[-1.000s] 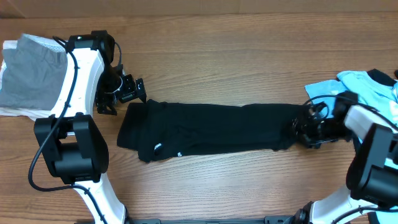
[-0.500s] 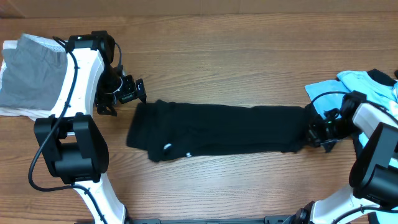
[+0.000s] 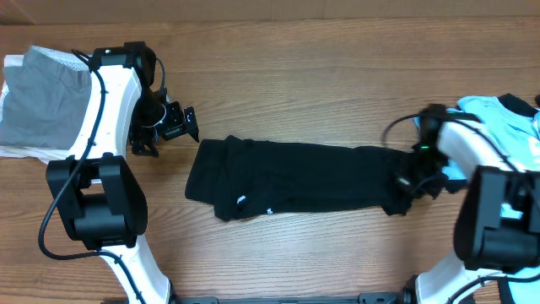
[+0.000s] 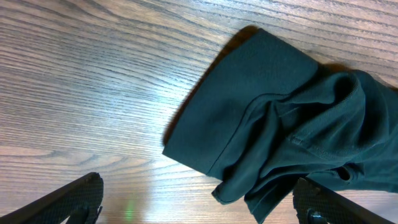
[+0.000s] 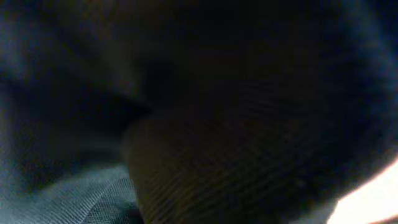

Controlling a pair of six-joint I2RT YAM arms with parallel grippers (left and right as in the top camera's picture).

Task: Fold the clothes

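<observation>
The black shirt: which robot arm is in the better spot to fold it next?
Right, probably. The right gripper is at the end of the black shirt, and its camera is filled with dark cloth. The left gripper hangs open over the table, not touching the shirt.

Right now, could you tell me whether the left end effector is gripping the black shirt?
No: the left end effector is open, and the black shirt lies apart from it on the table.
</observation>
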